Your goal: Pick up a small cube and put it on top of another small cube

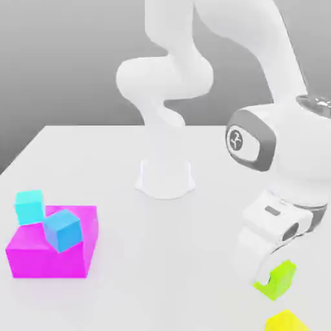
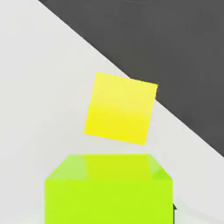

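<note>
The claw (image 1: 269, 277) had the lime-green cube (image 1: 279, 281) pinched in its grip.
The yellow cube (image 2: 120, 108) lay near it, by the table's (image 1: 161, 258) edge; a blue cube (image 1: 63, 231) sat tilted on the magenta block (image 1: 48, 263); a cyan cube (image 1: 30, 207) stood at its back corner.

A lime-green cube (image 2: 108, 201) sits near a yellow cube (image 2: 120, 108).

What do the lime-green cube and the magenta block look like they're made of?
The lime-green cube looks like smooth, slightly glossy plastic: a yellow tint, perhaps a reflection, crosses one face. The magenta block seems matte plastic or painted wood; flat colour without grain leaves that open.
</note>
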`<state>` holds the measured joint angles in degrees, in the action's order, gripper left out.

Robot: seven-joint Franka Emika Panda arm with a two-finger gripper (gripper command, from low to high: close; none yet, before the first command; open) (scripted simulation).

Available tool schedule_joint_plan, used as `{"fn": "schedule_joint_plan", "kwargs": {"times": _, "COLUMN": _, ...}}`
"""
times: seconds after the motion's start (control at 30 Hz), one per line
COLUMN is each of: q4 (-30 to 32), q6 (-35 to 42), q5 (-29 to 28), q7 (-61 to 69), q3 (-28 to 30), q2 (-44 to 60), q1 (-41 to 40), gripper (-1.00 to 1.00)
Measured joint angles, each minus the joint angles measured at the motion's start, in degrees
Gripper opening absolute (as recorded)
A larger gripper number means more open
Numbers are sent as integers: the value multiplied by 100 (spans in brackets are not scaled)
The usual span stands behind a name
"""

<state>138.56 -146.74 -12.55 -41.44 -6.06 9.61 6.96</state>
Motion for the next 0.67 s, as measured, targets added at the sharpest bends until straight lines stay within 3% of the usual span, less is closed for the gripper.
{"fn": "schedule_joint_plan", "kwargs": {"times": 0.1, "q4": 310, "q6": 135, "q5": 62, "q7": -387, "q3": 447, "q2": -465, "q1": -521, "gripper": -100}}
{"fn": "schedule_joint_plan", "kwargs": {"times": 0.27, "q4": 826, "q6": 454, "q5": 178, "q7": -1198, "q3": 1225, "q2": -1360, "q1": -2086, "gripper": -100}}
{"fn": "schedule_joint_plan", "kwargs": {"times": 0.43, "q4": 1306, "q6": 741, "q5": 393, "q7": -1977, "q3": 1914, "q2": -2200, "q1": -2989, "gripper": -100}}
{"fn": "schedule_joint_plan", "kwargs": {"times": 0.57, "q4": 1618, "q6": 102, "q5": 698, "q7": -2335, "q3": 2499, "q2": -1903, "q1": -3595, "gripper": -100}}
{"fn": "schedule_joint_plan", "kwargs": {"times": 0.6, "q4": 1657, "q6": -34, "q5": 741, "q7": -2344, "q3": 2550, "q2": -1806, "q1": -3633, "gripper": 100}}
{"fn": "schedule_joint_plan", "kwargs": {"times": 0.67, "q4": 1657, "q6": -34, "q5": 741, "q7": -2344, "q3": 2550, "q2": -1806, "q1": -3633, "gripper": 100}}
